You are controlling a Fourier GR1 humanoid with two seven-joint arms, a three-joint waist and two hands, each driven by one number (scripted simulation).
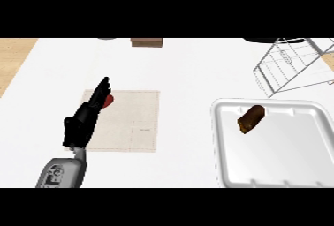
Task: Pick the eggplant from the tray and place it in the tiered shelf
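Item 1, eggplant [251,118]: dark brown, elongated; lies loose in the far left part of the tray [287,174], tilted with its upper end pointing far and right; touches no wall that can be seen; nothing holds it.

Item 2, tray: white, shallow, raised rim; near right of the counter [189,70]; holds only the eggplant.

Item 3, tiered shelf [297,64]: thin wire frame; far right, just beyond the tray's far edge; partly cut off by the view's edge, so its tiers cannot be told apart.

Item 4, left hand [85,119]: left of the scene, at the left edge of a beige mat [134,128]; fingers straight and together, pointing far; holding nothing; resting; well apart from the tray.

Item 5, right hand: shows nowhere; state of its fingers cannot be told.

Item 6, sundries: small red thing [109,101] on the mat, partly hidden behind the left hand's fingers; brown block [146,42] at the far edge.

Handling note, as judgement: the eggplant is probably light, fairly stiff, with smooth skin likely to slip; best taken across its thick middle, fingers on one long side and thumb on the other, rather than by either tapered end; the shallow rim should leave room to come down from above.

Progress: pick not yet begun.
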